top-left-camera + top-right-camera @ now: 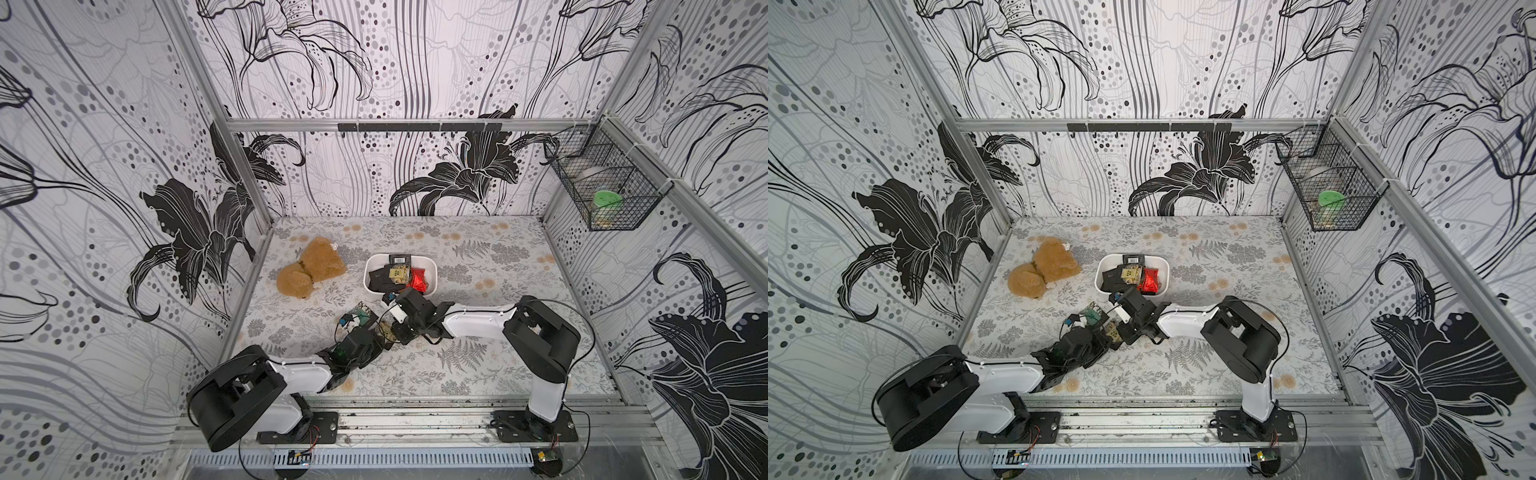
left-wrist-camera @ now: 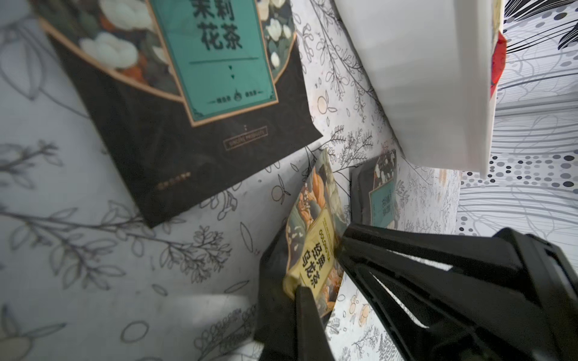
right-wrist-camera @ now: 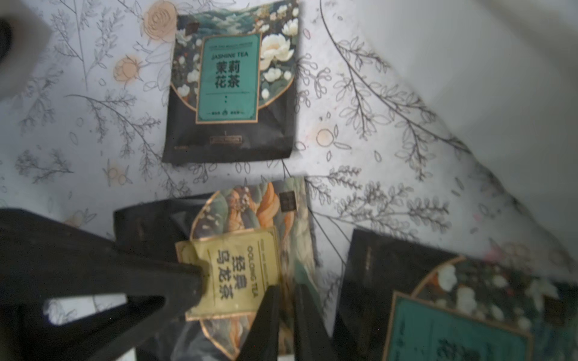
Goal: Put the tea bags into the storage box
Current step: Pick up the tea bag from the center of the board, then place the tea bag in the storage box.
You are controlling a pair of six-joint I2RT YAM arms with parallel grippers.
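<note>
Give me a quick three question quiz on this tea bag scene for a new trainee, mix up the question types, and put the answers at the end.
1. True or false: the storage box is empty.
2. Pick one. The left gripper is: A open and empty, B shut on the oolong tea bag, C open inside the storage box.
3. Short answer: what hangs on the side wall and holds a green-lidded jar?

Key: 1 false, 2 B, 3 the black wire basket.
</note>
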